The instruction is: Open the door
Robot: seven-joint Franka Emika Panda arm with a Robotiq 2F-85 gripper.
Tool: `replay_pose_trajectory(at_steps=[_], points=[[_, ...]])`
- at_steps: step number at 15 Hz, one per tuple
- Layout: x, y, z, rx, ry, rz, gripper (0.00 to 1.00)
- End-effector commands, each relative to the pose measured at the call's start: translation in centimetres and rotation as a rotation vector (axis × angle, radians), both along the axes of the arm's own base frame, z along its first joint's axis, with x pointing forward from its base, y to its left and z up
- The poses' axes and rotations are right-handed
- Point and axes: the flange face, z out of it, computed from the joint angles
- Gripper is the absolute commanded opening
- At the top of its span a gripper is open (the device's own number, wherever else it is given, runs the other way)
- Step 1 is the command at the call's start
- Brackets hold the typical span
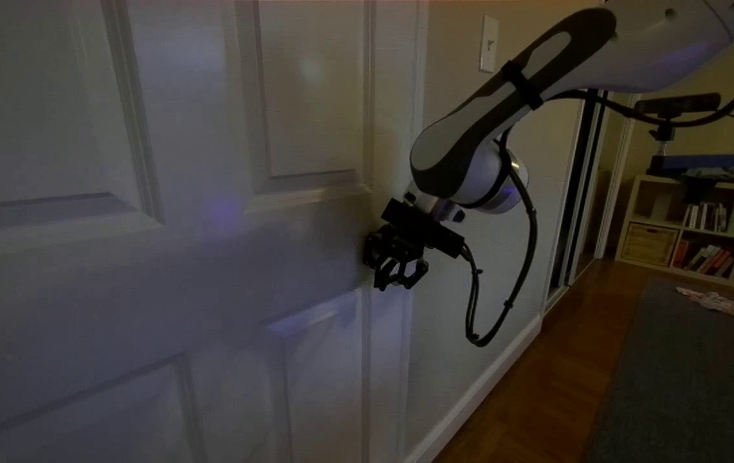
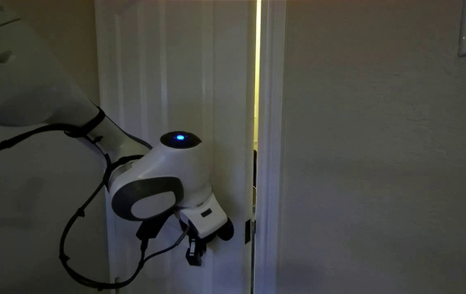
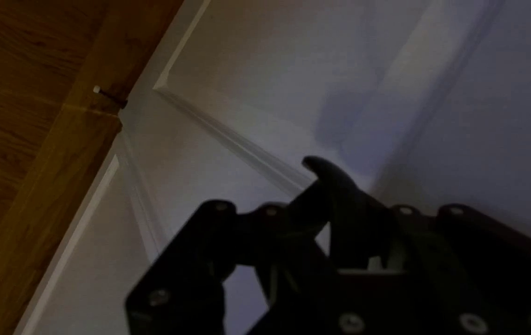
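The white panelled door (image 1: 212, 276) fills the left side in an exterior view. It also shows in an exterior view (image 2: 183, 81), slightly ajar, with a thin bright gap (image 2: 258, 81) along its edge by the frame. A dark latch plate (image 2: 248, 231) shows on that edge. In the wrist view the curved dark end of the lever handle (image 3: 332, 174) sticks up between my fingers. My gripper (image 3: 342, 202) is shut on the lever, with a finger against each side. In both exterior views my gripper (image 1: 399, 263) (image 2: 196, 249) is close against the door and largely hides the handle.
The white door frame (image 2: 271, 143) stands right beside the door edge. A wall with a light switch (image 1: 488, 44) is next to it. The wooden floor (image 3: 28, 116) and a small white-tipped peg (image 3: 107, 95) lie near the door's bottom. A bookshelf (image 1: 678, 225) stands at the back.
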Motion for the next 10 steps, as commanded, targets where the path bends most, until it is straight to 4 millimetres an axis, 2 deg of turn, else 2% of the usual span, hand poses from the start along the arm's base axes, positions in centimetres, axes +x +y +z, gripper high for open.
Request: replay_pose_trajectory(at_steps=[1,2,3,5,10], points=[[-5.2,2.6,0.8,0.057,0.046,0.159,0.0],[-5.8,3.1,1.8,0.076,0.032,0.193,0.0],[-6.8,3.1,2.4,0.099,0.033,0.208,0.26],[-8.8,2.8,3.2,0.141,0.044,0.208,0.28],[-14.5,3.4,6.3,0.216,0.066,0.34,0.61]])
